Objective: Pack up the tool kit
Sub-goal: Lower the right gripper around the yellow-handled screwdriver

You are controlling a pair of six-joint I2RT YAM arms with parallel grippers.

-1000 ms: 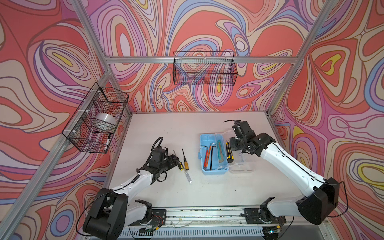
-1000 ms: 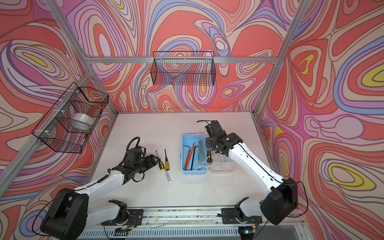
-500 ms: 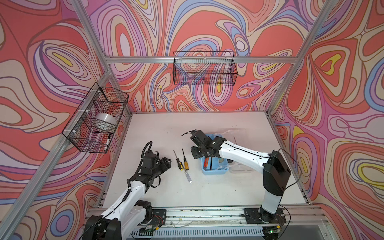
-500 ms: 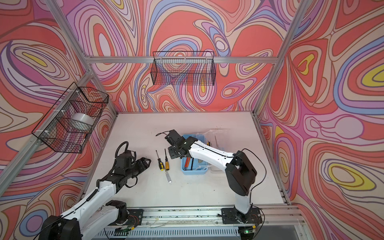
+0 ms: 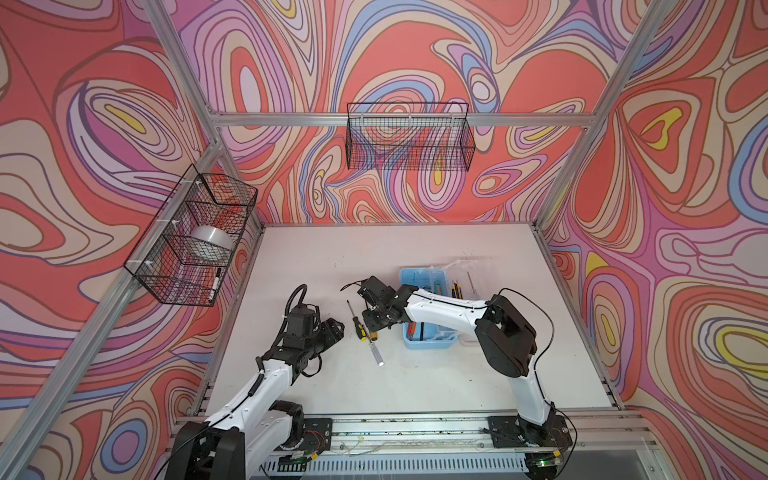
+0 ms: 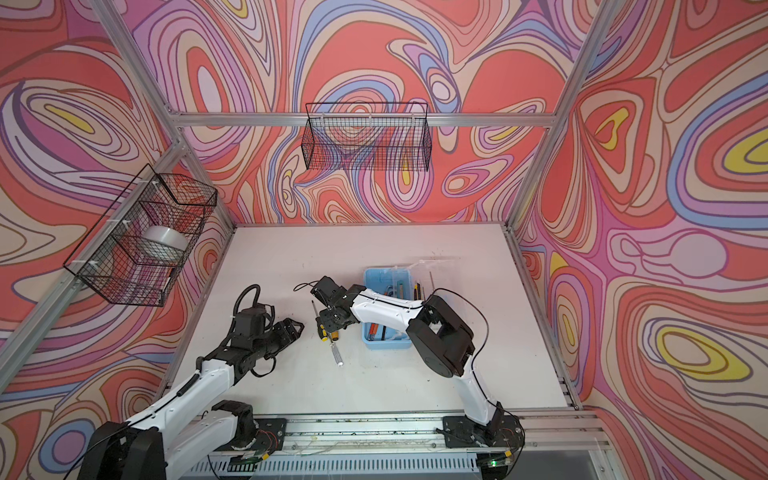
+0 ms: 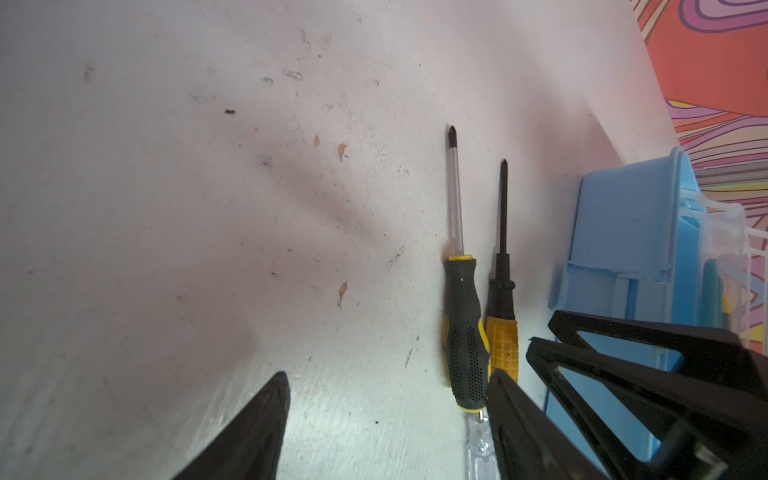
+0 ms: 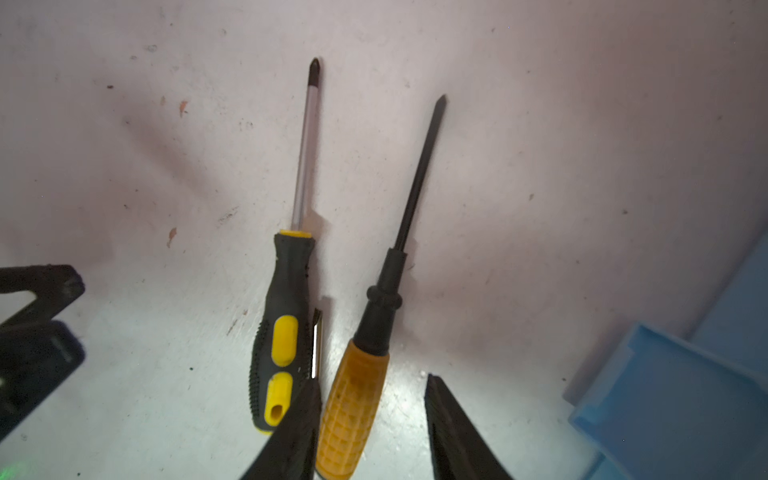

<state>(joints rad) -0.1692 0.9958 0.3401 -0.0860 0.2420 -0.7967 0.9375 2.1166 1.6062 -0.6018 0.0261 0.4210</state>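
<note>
Our right gripper reaches across the middle, jaws spread astride the yellow-handled screwdriver without pinching it yet, since 3 screwdrivers lie on the table just left of the tool kit box. The box sits open, with several tools already inside. Our left gripper hangs spread and empty nearby; we judge it gives room.

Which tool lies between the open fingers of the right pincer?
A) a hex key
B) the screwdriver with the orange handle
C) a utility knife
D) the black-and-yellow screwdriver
B: in the right wrist view the orange-handled screwdriver lies with its handle inside the open right pincer, not yet gripped.
</note>
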